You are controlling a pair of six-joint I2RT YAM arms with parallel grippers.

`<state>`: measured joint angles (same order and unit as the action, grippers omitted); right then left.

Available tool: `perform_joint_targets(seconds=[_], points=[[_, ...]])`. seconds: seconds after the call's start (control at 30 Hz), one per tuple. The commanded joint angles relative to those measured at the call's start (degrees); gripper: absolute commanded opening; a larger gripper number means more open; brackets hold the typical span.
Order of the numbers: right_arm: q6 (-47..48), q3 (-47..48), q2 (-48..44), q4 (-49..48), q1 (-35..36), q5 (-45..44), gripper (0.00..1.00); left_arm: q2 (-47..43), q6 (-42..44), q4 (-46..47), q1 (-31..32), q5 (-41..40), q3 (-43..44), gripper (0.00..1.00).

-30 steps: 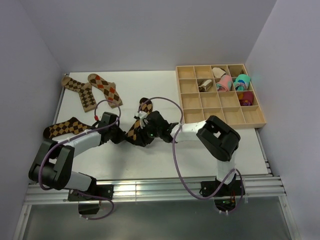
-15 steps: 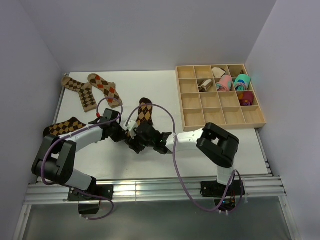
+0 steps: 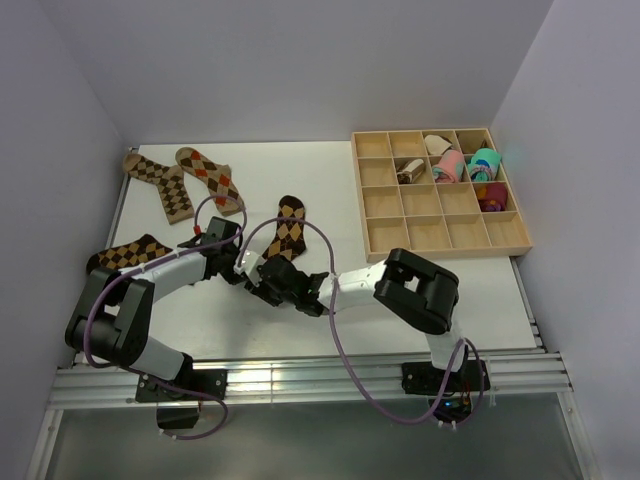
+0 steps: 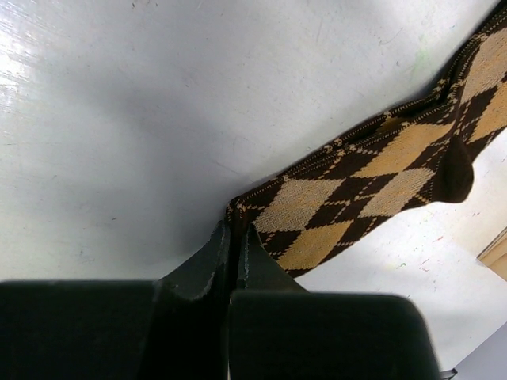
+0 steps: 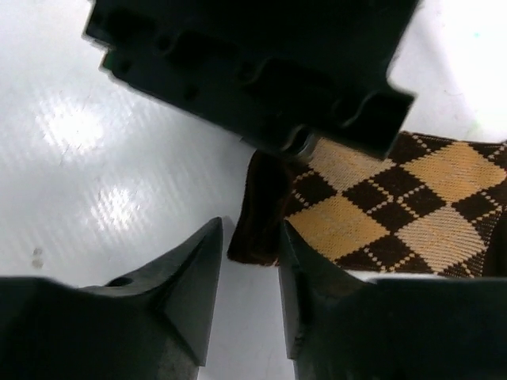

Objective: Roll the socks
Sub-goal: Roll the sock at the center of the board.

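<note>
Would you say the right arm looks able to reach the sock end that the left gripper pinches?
Probably yes: the right gripper is open, with the dark end of the argyle sock at the mouth of its jaws. The left gripper, shut on that edge, crowds it but leaves room.

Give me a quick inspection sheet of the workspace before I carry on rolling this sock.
Surface: white table, lightly scuffed.
Job's things: middle argyle sock lying unrolled at the claws; two argyle socks far left; one argyle sock at the left edge; striped roll in the wooden tray.
Clutter: pink and teal rolls in the tray's far-right compartments.
Grippers: left claw shut on the middle sock's cuff corner; right claw open, tips astride the cuff.
Cables: purple cables loop off both arms; one crosses above the middle sock.
Surroundings: plain walls; metal rail at the near edge.
</note>
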<state>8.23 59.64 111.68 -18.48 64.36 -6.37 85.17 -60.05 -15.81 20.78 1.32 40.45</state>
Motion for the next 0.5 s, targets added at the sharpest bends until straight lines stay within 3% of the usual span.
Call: perform_joint_targets(seconds=[0.0, 0.13, 0.17, 0.23, 0.47], points=[[1.1, 2.9, 0.8, -3.0, 0.2, -3.1, 0.36, 0.5, 1.2, -0.4, -0.1, 0.4, 1.8, 0.00], [-0.4, 2.4, 0.6, -3.6, 0.1, -1.9, 0.19, 0.5, 1.2, -0.4, -0.1, 0.1, 1.7, 0.00], [-0.8, 2.5, 0.7, -3.4, 0.1, -1.6, 0.09, 0.5, 1.1, -0.4, -0.1, 0.1, 1.7, 0.00], [-1.7, 2.5, 0.7, -3.1, 0.0, -1.0, 0.00, 0.4, 1.0, -0.4, -0.1, 0.0, 1.7, 0.00], [-8.1, 1.4, -0.1, -1.7, -3.3, 6.1, 0.00, -0.6, 0.4, 0.1, -0.3, -0.8, 1.4, 0.01]])
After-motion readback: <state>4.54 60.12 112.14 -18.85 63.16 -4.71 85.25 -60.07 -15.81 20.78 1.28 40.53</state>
